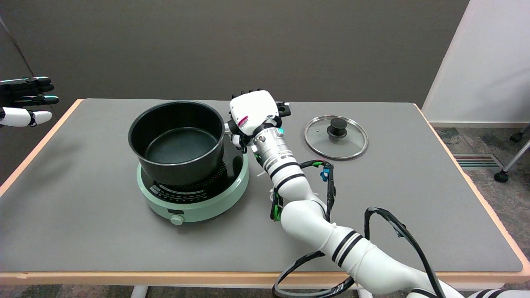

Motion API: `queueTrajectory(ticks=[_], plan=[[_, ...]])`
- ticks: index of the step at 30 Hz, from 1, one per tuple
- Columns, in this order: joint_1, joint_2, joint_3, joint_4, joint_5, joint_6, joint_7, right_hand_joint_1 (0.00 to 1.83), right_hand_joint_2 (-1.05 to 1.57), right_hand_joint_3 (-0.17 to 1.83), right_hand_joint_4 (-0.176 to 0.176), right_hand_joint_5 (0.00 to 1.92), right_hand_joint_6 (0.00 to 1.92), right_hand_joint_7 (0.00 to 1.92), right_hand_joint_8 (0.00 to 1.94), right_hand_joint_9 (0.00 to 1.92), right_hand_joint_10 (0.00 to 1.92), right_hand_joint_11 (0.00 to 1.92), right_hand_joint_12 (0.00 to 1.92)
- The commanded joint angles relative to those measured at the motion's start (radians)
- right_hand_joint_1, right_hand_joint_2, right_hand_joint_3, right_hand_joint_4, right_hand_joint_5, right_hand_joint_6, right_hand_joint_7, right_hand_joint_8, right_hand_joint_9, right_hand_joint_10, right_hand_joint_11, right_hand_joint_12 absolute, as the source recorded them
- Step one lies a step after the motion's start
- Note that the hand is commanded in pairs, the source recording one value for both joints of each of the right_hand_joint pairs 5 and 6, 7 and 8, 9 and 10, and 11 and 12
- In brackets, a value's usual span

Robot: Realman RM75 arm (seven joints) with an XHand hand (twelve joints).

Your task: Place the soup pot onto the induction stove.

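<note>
The black soup pot (178,142) is held just above the mint-green induction stove (194,198), slightly left of the stove's centre. Its long handle points right and is mostly hidden under my right hand (253,111); only the handle's black tip (284,109) shows past the hand. My right hand wraps over the handle just beside the pot's right rim, with its fingers curled down around it. The right arm reaches in from the lower right.
A glass lid (336,137) with a black knob lies flat on the grey table (83,231) to the right of my hand. The idle left hand (25,101) hangs at the far left. The stove's knob faces the near edge.
</note>
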Motion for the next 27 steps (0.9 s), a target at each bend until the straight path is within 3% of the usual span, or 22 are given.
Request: queueTrajectory(ticks=[1,27], plan=[[0.004,-0.005,-0.002,-0.054,0.006,0.027,0.001,0.99,1.29,0.60,-0.091,1.72,1.72,1.72,1.72,1.72,1.72,1.72,1.72],[0.016,-0.007,-0.007,-0.074,0.006,0.034,0.001,0.97,1.27,0.57,-0.093,1.65,1.65,1.65,1.65,1.65,1.65,1.65,1.65]])
